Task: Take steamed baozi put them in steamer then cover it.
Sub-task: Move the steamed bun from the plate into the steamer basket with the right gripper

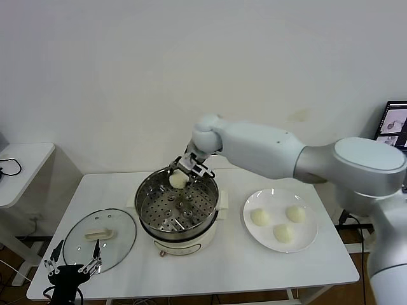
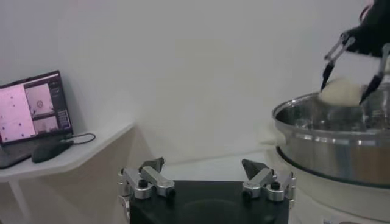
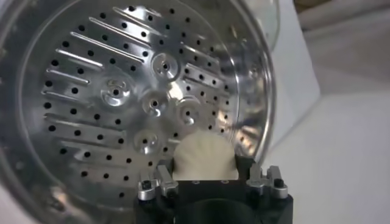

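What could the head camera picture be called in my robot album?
Right gripper holds a steamed baozi over the steamer; three more wait on the plate.

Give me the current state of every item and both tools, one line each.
Steamer: uncovered, perforated tray bare.
Baozi in right tool: gripped, held over the steamer's far rim.
Three baozi on plate: waiting, untouched.
Cover: lying flat on table, left of steamer.
Right tool: shut on baozi.
Left tool: open, idle near the cover.
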`<state>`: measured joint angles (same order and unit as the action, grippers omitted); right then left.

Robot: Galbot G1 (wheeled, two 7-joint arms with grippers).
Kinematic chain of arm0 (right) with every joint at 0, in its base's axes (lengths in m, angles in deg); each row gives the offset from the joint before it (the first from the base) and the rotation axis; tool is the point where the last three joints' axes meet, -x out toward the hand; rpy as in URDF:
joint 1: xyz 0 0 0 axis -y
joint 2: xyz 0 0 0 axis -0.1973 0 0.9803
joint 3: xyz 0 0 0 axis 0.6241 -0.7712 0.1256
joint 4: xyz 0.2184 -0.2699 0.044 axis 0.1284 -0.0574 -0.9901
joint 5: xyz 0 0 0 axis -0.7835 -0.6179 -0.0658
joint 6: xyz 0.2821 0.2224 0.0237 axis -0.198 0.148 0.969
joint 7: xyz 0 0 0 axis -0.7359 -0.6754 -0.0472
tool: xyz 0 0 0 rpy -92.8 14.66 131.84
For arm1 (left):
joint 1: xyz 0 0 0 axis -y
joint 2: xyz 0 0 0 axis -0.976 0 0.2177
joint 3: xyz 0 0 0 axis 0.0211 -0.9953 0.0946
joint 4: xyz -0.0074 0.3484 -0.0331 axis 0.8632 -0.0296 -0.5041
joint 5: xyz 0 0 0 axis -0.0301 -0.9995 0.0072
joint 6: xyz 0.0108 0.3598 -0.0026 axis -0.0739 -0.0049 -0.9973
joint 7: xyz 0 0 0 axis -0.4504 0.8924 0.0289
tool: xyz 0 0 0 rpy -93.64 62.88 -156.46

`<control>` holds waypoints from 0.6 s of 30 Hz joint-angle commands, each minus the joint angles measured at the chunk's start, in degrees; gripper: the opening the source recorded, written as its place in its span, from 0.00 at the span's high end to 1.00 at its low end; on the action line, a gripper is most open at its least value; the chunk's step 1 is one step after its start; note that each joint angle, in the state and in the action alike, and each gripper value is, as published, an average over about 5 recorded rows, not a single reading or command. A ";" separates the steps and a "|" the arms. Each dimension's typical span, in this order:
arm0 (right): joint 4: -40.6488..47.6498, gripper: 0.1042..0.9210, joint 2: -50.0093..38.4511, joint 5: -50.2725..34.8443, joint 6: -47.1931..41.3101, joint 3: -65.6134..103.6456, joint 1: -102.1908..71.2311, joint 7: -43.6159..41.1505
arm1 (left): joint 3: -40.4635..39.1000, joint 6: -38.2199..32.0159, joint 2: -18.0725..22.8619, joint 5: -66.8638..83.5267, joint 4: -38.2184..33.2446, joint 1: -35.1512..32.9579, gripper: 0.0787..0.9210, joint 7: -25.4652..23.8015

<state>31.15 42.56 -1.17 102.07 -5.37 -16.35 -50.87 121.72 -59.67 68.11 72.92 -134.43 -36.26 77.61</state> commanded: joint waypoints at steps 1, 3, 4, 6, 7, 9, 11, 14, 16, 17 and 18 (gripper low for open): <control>3.37 0.35 2.88 7.49 5.30 -0.46 -1.72 0.80 | 0.08 0.05 -0.01 -0.03 -0.54 -0.14 0.12 -0.04; 4.32 0.35 3.36 8.60 6.21 -0.36 -1.96 0.85 | 0.28 0.08 -0.06 0.05 -0.90 -0.24 0.12 -0.03; 4.74 0.35 3.57 8.78 6.52 -0.33 -2.07 0.91 | 0.37 0.11 -0.08 0.13 -1.09 -0.29 0.12 -0.03; 5.92 0.35 4.12 8.96 7.14 -0.21 -2.41 1.15 | 0.55 0.23 -0.15 0.32 -1.53 -0.38 0.12 -0.02; 6.67 0.35 4.45 9.29 7.55 -0.02 -2.64 1.34 | 0.63 0.29 -0.16 0.40 -1.69 -0.40 0.12 -0.01; 8.24 0.35 5.10 10.18 8.46 0.46 -3.04 1.74 | 0.77 0.40 -0.17 0.49 -1.90 -0.41 0.12 -0.02; 9.61 0.35 5.65 11.13 9.33 1.01 -3.31 2.08 | 0.86 0.45 -0.14 0.49 -1.98 -0.43 0.12 -0.03; 10.70 0.34 6.09 12.25 9.79 1.63 -3.44 2.14 | 0.90 0.45 -0.14 0.49 -2.06 -0.47 0.12 -0.03; 10.97 0.30 6.20 12.60 9.83 1.98 -3.44 2.22 | 0.91 0.44 -0.13 0.48 -2.07 -0.48 0.12 -0.03; 11.03 0.27 6.22 12.57 9.89 2.10 -3.44 2.39 | 0.91 0.44 -0.11 0.48 -2.07 -0.48 0.12 -0.02; 10.97 0.24 6.21 12.26 9.89 2.16 -3.38 2.58 | 0.92 0.44 -0.09 0.47 -2.08 -0.47 0.12 -0.02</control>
<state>39.32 47.35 8.05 109.82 -3.81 -19.02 -48.87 122.63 -59.23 68.06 73.39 -136.29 -36.70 77.61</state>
